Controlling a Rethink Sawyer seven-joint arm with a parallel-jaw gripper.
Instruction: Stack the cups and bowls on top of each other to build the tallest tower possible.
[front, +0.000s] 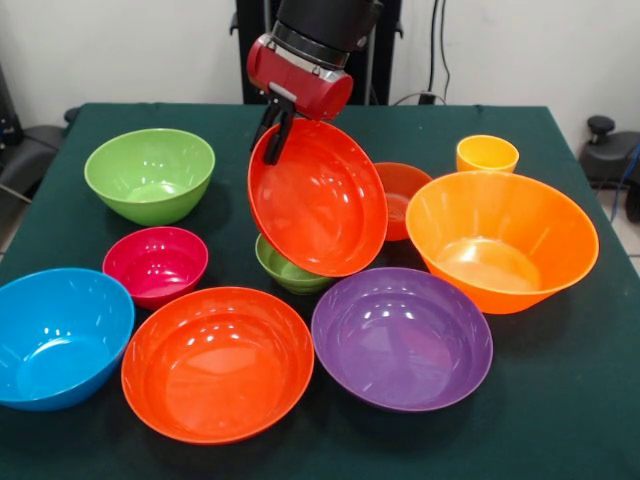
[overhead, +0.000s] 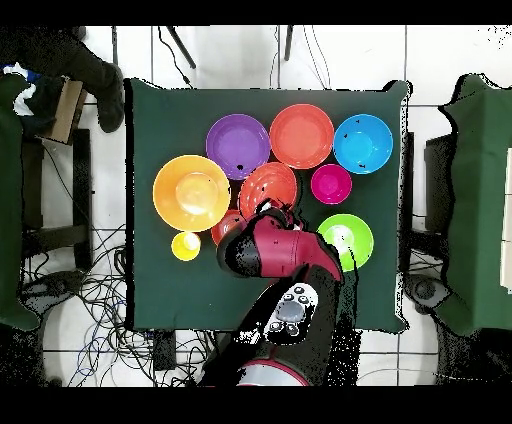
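Observation:
My gripper (front: 275, 138) is shut on the rim of a wide red-orange bowl (front: 320, 200) and holds it tilted on edge in the air, its opening facing the camera. A small lime green bowl (front: 288, 272) sits on the table right below it. From overhead the held bowl (overhead: 268, 188) is in the table's middle, with the gripper (overhead: 268, 208) at its near rim. A yellow-orange cup (front: 487, 153) stands at the back right, next to the large orange bowl (front: 500, 235). No nested tower shows; the other bowls stand singly.
On the dark green table (front: 560, 400) stand a purple bowl (front: 402, 338), a second red-orange bowl (front: 217, 362), a blue bowl (front: 58, 335), a magenta bowl (front: 155, 262), a large lime green bowl (front: 150, 172) and a small red-orange bowl (front: 403, 190) behind the held one.

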